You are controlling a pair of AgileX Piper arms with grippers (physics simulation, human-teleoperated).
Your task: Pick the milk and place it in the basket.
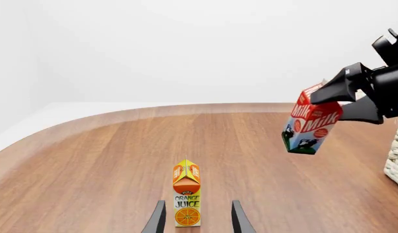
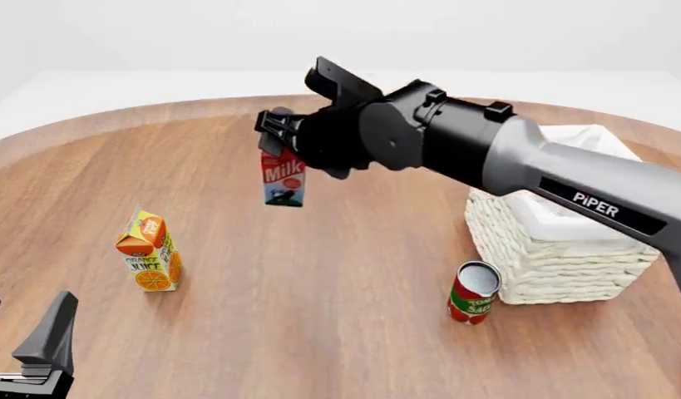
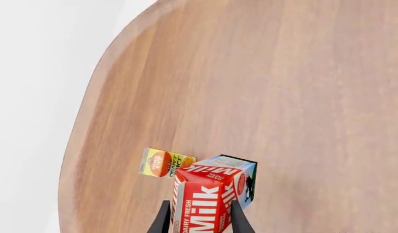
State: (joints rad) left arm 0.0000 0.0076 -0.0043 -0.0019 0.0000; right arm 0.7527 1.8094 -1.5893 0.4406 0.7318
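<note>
The right gripper [image 2: 276, 133] is clamped on the red top of the milk [image 2: 283, 178], holding the small carton in the air above the wooden table [image 2: 352, 274], toward the far middle of the scene. The carton hangs below the fingers [image 3: 161, 221], tilted a little, with its white and blue-green lower part and cow picture facing down toward the wood. The black right arm [image 2: 518, 162] stretches in from the right and passes above the basket [image 2: 562, 249], a large off-white woven basket with white cloth lining that sits on the right side of the table, well apart from the lifted milk. Just in front of the basket's near left corner stands a red can [image 2: 473, 293], upright. On the left side of the table an orange juice carton [image 2: 150, 251] stands upright, well apart from the milk. The left gripper [image 2: 30, 349] rests low at the near left edge of the scene, its two fingers [image 1: 157, 219] spread apart and holding nothing, pointed toward the juice carton, which sits beyond the fingertips.
</note>
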